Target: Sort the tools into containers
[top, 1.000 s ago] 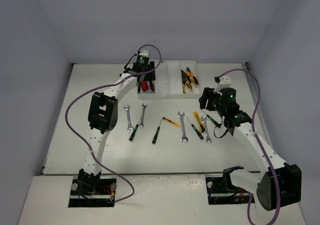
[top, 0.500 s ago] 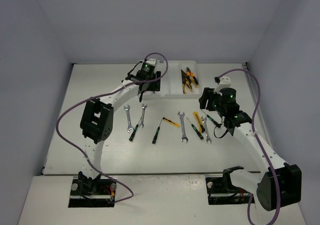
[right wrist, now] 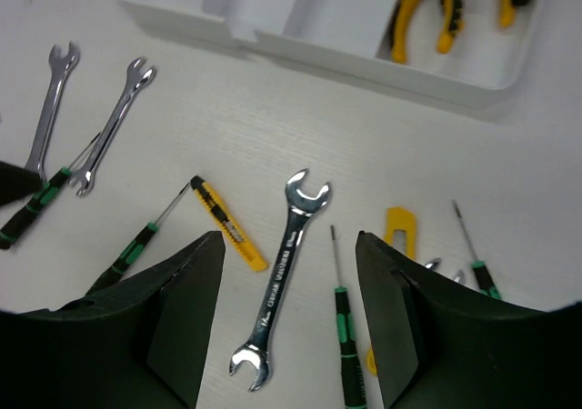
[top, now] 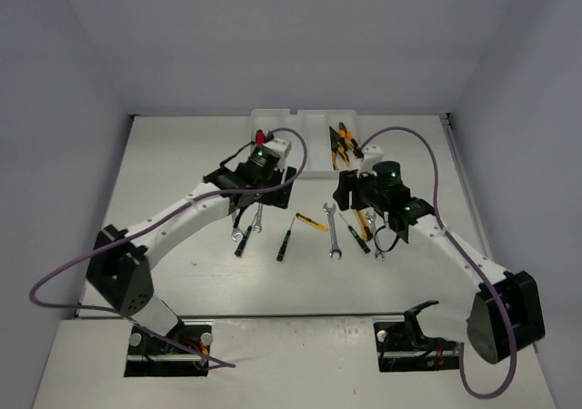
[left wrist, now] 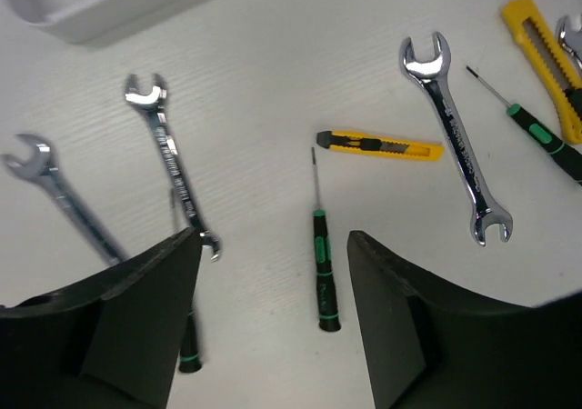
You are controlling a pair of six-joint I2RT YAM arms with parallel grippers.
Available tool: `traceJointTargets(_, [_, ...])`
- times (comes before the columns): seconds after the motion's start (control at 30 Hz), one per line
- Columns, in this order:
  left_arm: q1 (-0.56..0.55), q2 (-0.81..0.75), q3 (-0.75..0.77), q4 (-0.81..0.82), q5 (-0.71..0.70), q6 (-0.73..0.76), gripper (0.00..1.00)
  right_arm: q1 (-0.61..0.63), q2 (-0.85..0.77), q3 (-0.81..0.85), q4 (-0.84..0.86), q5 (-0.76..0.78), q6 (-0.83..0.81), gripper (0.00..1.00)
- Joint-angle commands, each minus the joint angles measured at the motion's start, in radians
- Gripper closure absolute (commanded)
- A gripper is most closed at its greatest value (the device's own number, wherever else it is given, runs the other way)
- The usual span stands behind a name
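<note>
left hand (left wrist: 271, 245): spread, empty, above thin black-green screwdriver (left wrist: 320, 254) lying low-centre in left wrist view on white surface (left wrist: 273, 82) | right hand (right wrist: 289, 241): spread, empty, silver open-end steel wrench (right wrist: 277, 277) flat beneath it | handling guess: screwdriver's probably light, rolls easy, so pinch the fat handle; wrench stiff and slick, grab mid-shank

Clear between the spread fingers of the left gripper (left wrist: 273, 245) save one screwdriver (left wrist: 320, 273); hemmed at one fingertip by a wrench (left wrist: 173, 164), just ahead by a yellow cutter (left wrist: 382, 144). Blocked between the fingers of the right gripper (right wrist: 289, 241) by a second wrench (right wrist: 280, 277); walled off well ahead by the tray (right wrist: 364, 59).
</note>
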Motion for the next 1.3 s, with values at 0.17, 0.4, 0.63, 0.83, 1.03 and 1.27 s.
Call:
traceJointTargets(0.17, [0.065, -0.365, -0.051, -0.113, -0.148, 0.030, 0.25, 0.136, 0.181, 0.086, 0.037, -0.027, -0.067, 0.43])
traceJointTargets(0.4, [0.116, -0.468, -0.082, -0.211, -0.067, 0.057, 0.24, 0.135, 0.192, 0.075, -0.030, 0.195, 0.017, 0.44])
traceJointTargets(0.63, [0.189, -0.520, -0.095, -0.233, -0.017, 0.109, 0.23, -0.007, 0.228, 0.052, -0.099, 0.239, 0.091, 0.44])
traceJointTargets(0.83, [0.201, -0.538, -0.144, -0.230, -0.043, 0.162, 0.23, -0.047, 0.327, 0.057, -0.100, 0.204, 0.085, 0.45])
traceJointTargets(1.03, [0.220, -0.550, -0.189, -0.231, -0.095, 0.192, 0.23, -0.050, 0.419, 0.063, -0.104, 0.193, 0.102, 0.46])
traceJointTargets(1.27, [0.244, -0.549, -0.206, -0.229, -0.075, 0.193, 0.23, -0.050, 0.455, 0.072, -0.108, 0.166, 0.112, 0.54])
